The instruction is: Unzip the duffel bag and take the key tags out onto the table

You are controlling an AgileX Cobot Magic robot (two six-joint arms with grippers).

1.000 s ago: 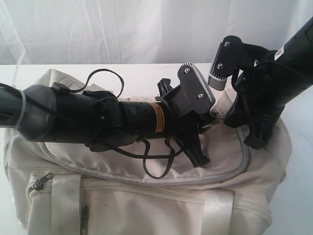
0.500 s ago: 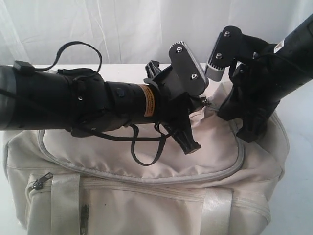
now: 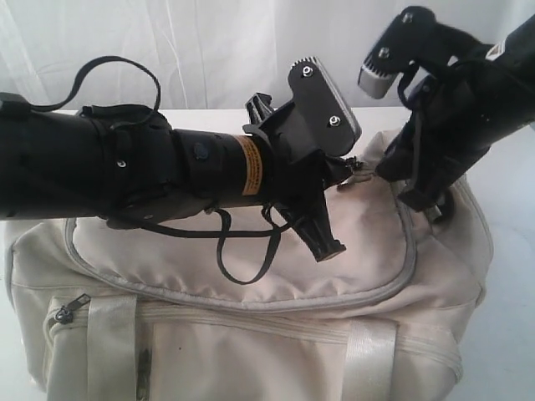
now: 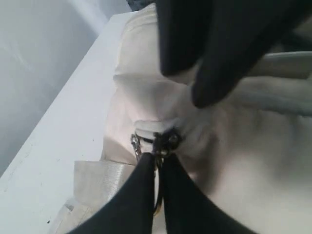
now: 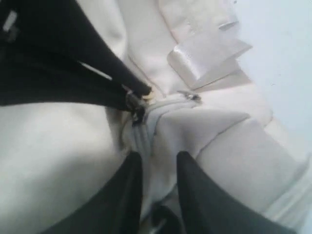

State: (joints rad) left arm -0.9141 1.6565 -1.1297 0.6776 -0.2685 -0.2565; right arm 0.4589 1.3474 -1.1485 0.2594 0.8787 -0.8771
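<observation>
The cream-white duffel bag (image 3: 251, 334) lies on the white table (image 3: 512, 251), and its grey top zipper (image 3: 276, 302) looks closed along the front. My left gripper (image 3: 344, 177) reaches across the bag's top and is shut on the metal zipper pull (image 4: 163, 142) at the far right corner. In the right wrist view its black fingers (image 5: 97, 80) end at that pull (image 5: 138, 108). My right gripper (image 5: 157, 157) hovers beside it over a fold of the bag (image 5: 209, 131), open, nothing between its fingers. The key tags are out of view.
A white curtain (image 3: 209, 50) hangs behind the table. The bag has a side pocket zipper (image 3: 71, 309) and two webbing straps (image 3: 113, 351) on its front. A black cable loop (image 3: 242, 251) dangles from my left arm over the bag's top. Bare table (image 4: 58, 146) runs behind the bag.
My right gripper was shut and now stands open, and it has lifted a little. My left arm has risen and drawn back leftward, still gripping the zipper pull.
</observation>
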